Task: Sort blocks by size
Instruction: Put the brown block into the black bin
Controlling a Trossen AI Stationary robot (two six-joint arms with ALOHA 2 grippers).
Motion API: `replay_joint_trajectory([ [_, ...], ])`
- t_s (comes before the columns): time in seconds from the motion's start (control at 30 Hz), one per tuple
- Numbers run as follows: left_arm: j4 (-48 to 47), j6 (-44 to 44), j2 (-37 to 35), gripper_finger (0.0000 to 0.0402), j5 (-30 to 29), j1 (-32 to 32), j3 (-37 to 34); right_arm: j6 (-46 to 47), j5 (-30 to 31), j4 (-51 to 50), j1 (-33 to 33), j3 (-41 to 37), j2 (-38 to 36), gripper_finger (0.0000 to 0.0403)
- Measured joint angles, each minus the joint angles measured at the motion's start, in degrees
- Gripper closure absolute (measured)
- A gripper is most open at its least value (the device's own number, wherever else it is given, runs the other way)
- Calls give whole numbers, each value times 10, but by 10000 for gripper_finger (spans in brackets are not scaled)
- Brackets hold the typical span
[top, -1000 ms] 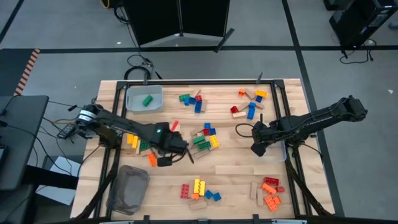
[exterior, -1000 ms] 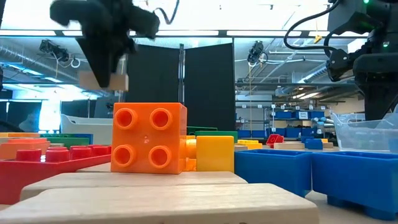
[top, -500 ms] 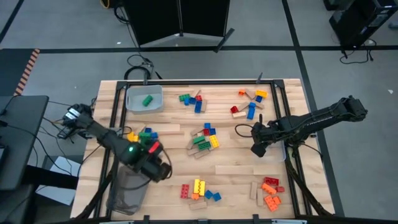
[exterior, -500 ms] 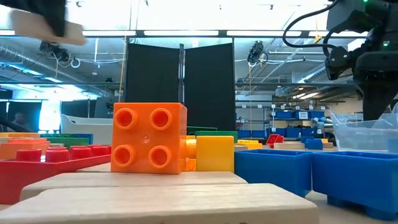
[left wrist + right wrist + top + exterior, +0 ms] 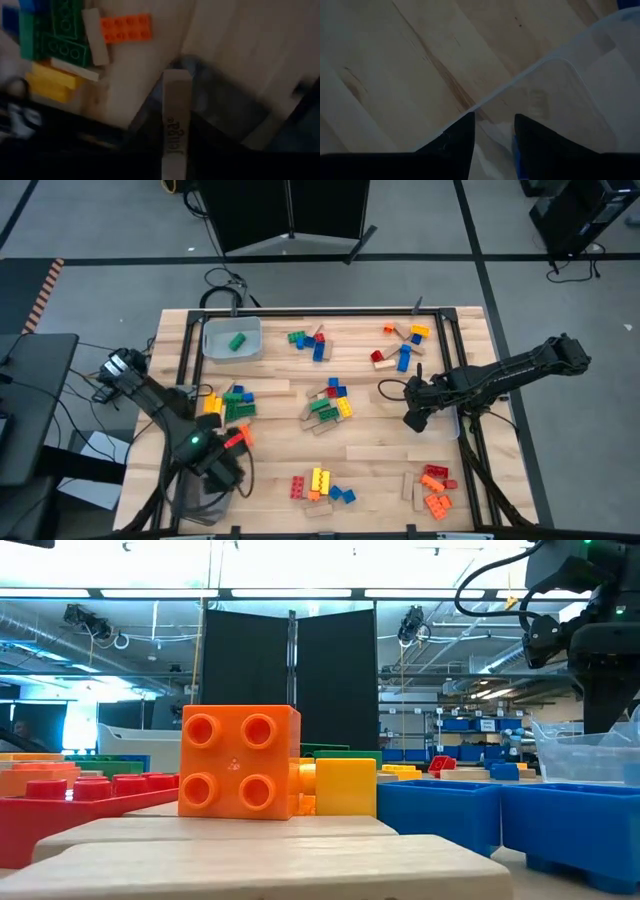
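Left tool (image 5: pixel 222 472) is above the grey bin (image 5: pixel 203 487) at the tabletop's (image 5: pixel 380 442) near-left corner, fingers clamped on a tan wooden block (image 5: pixel 175 130). In the left wrist view the block's long axis runs straight out from the fingers, its free end over the bin's rim. An orange brick (image 5: pixel 125 28) lies flat on the tabletop just beyond the bin. Right tool (image 5: pixel 414 420) hangs near the right edge, fingers slightly apart beside a clear bin (image 5: pixel 560 105), holding nothing.
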Motion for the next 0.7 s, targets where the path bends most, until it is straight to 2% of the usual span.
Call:
replay_joint_trajectory([
  [0.07,-17,55,0,337,-4,-14,0,9,0,0,0,0,0,249],
  [0.17,-11,89,0,328,-13,-27,-16,20,0,0,0,0,0,249],
  [0.27,12,89,0,335,-13,-41,-45,33,0,1,0,0,0,249],
  [0.5,131,92,0,339,-19,-60,-133,51,0,4,0,0,0,249],
  [0.7,181,122,0,339,12,-61,-198,51,0,6,0,0,0,249],
])
